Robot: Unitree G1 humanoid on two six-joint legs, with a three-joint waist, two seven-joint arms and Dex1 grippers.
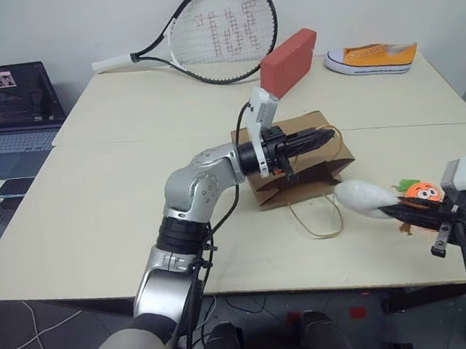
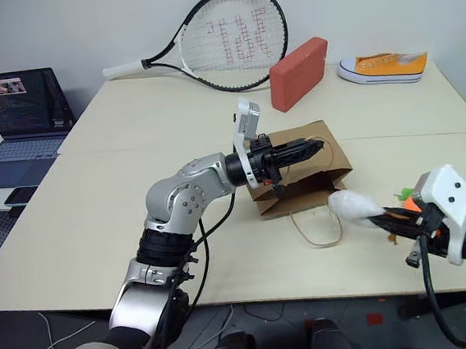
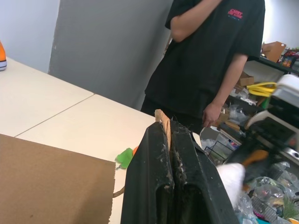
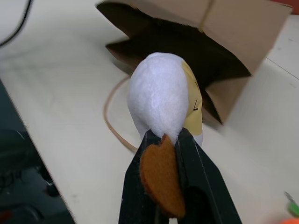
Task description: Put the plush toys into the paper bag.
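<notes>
The brown paper bag (image 1: pixel 335 163) lies on its side mid-table, its mouth facing my right arm and one cord handle (image 1: pixel 321 218) trailing on the table. My left gripper (image 1: pixel 327 136) is shut on the bag's upper cord handle, holding the mouth open. My right gripper (image 4: pixel 163 142) is shut on the brown foot of the white egg plush (image 4: pixel 161 98), which hangs above the table just short of the bag's dark opening (image 4: pixel 187 46). The orange carrot plush (image 1: pixel 420 193) lies on the table beside my right gripper, near the front edge.
At the back of the table are a tennis racket (image 1: pixel 211 32), a red block (image 1: pixel 288 60) and an orange sneaker (image 1: pixel 370 56). A laptop (image 1: pixel 12 105) sits on a side desk to the left. A person in black (image 3: pixel 210 56) stands past the table's right end.
</notes>
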